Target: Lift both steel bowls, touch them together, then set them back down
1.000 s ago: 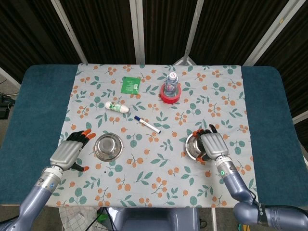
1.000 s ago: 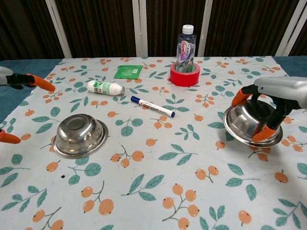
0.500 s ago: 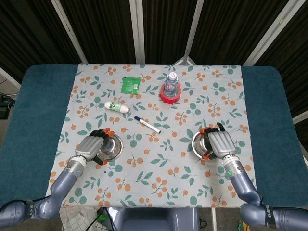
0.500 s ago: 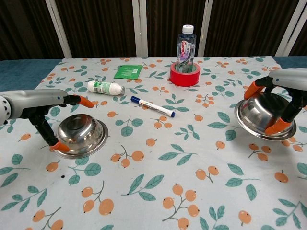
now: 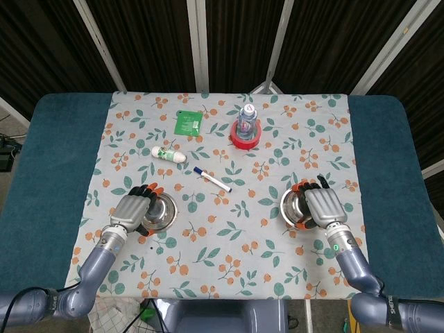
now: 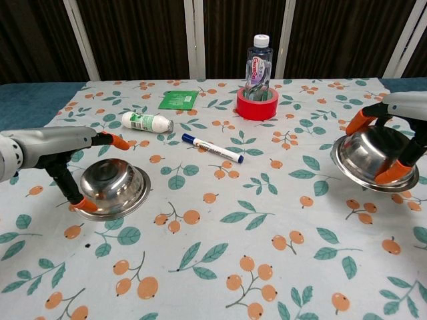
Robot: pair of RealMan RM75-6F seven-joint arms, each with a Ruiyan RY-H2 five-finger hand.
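Chest view shows my right hand clamped on the right steel bowl, tilted and apparently just off the cloth at the right edge, while my left hand straddles the left steel bowl on the near-left table, fingertips at its rim; whether it grips, I cannot tell. I judge both bowls light, rigid and slick, so I take hold across opposite rim edges.
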